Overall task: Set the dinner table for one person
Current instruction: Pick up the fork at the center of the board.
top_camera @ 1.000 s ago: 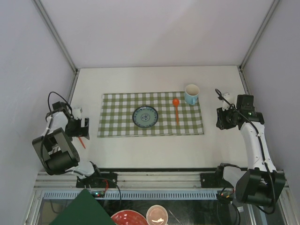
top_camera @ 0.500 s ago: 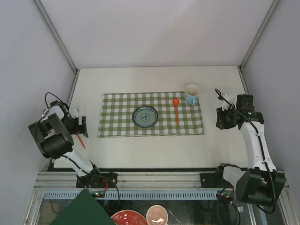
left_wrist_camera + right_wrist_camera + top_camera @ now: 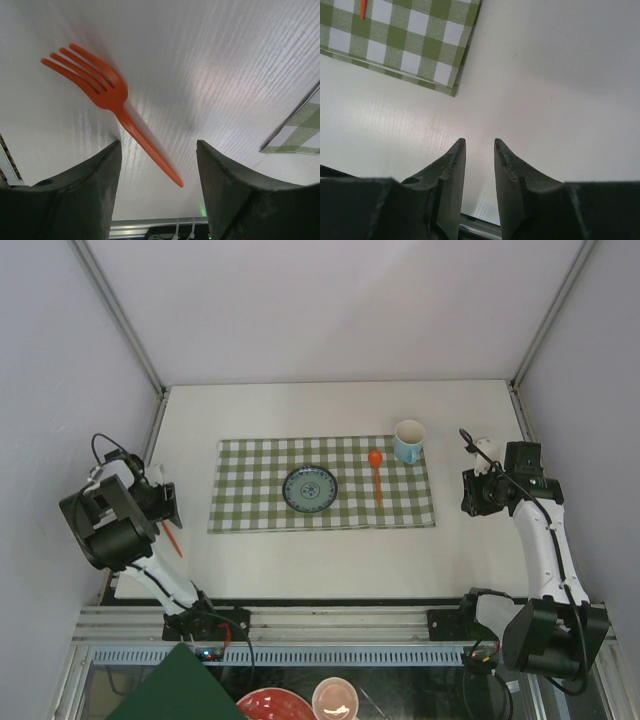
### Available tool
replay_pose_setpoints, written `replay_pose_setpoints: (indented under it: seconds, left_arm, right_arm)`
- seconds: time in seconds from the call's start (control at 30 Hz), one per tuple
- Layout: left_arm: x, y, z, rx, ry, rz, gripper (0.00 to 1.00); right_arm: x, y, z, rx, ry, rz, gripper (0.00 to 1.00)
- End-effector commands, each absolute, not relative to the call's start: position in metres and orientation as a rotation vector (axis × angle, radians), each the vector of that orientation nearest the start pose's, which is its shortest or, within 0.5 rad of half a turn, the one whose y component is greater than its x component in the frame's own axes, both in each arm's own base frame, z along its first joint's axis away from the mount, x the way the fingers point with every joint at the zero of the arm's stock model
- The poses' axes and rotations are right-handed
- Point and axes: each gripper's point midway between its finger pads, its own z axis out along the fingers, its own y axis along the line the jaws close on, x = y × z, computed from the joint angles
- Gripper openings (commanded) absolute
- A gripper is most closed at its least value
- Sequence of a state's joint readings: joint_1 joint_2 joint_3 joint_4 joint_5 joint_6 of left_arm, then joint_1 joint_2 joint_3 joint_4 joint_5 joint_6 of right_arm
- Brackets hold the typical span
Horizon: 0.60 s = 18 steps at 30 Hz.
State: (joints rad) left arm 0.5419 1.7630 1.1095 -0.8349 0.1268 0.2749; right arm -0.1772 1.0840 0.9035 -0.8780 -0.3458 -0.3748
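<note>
Top view first: the dinner table [image 3: 330, 405] had the green checked cloth [image 3: 250, 500] in the middle, with a blue patterned plate [image 3: 309, 488], an orange spoon [image 3: 376, 475] right of it and a mug [image 3: 408, 441] at the far right corner of the cloth. The orange fork [image 3: 173, 538] lay on bare tabletop just off the cloth's left edge. The left arm was folded back tight, with the left gripper [image 3: 165, 505] right over the fork. The right arm reached up its side, and the right gripper [image 3: 470, 492] was parked just off the cloth.

Left wrist cam: jaws spread, the fork [image 3: 107, 92] handle lying slantwise between them, touching neither. Seemed to me the step was picking the fork up. I'd twist the wrist so the pads meet the handle square, get right down to the table since it's thin and flat, then squeeze mid-handle.

Right wrist cam: right gripper [image 3: 479, 145] nearly pressed together with only a narrow slit, pinching nothing, above bare table near the cloth [image 3: 410, 40] corner.
</note>
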Motion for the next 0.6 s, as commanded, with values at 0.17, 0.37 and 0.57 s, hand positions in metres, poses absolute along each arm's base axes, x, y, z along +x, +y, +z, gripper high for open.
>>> replay_pose_setpoints:
  seconds: [0.17,0.37,0.57]
  left_arm:
    - [0.274,0.151,0.021,-0.457,2.927,-0.099,0.6]
    - [0.28,0.158,0.024,-0.458,2.923,-0.084,0.56]
    - [0.29,0.161,0.029,-0.461,2.903,-0.094,0.54]
  right_arm:
    - [0.247,0.004,0.138,-0.364,2.487,0.253,0.29]
    - [0.247,0.005,0.138,-0.365,2.489,0.256,0.29]
    - [0.247,0.005,0.138,-0.361,2.488,0.256,0.28]
